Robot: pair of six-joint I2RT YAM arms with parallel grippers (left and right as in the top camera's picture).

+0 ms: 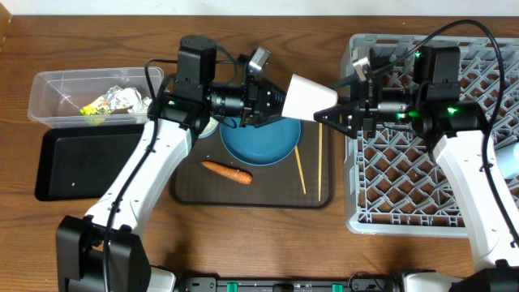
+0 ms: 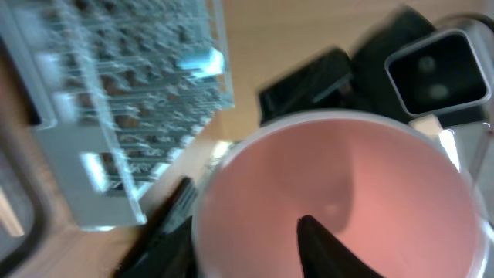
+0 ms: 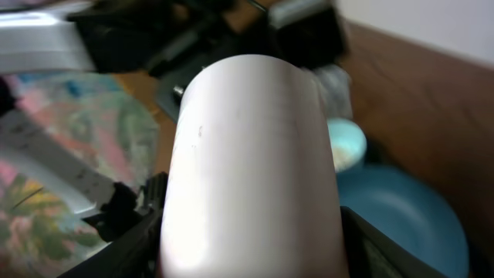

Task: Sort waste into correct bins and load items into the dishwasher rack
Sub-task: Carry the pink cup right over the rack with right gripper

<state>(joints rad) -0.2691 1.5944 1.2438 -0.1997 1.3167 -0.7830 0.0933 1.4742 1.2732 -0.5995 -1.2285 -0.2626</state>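
Wooden table [image 1: 268,243] holds grey rack [image 1: 405,186]; white wall [image 3: 432,23] beyond.

Cup [image 1: 306,97] pale pink; dish [image 1: 258,143] blue; carrot [image 1: 227,172] orange; rack [image 1: 397,186] grey lattice; tray [image 1: 81,166] black; wrapper [image 1: 97,105] yellow.

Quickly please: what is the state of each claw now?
Left claw: opening, letting go of the pink cup, at its rim.
Right claw: around the same cup; holding it.

Brown tray [image 1: 272,191] on a wooden counter [image 1: 268,243]

Dark and flat, with round corners and a low rim, right in the middle of the counter. Warm brown wood all around, with long streaks running side to side. Strip of white wall [image 1: 284,6] along the far edge.
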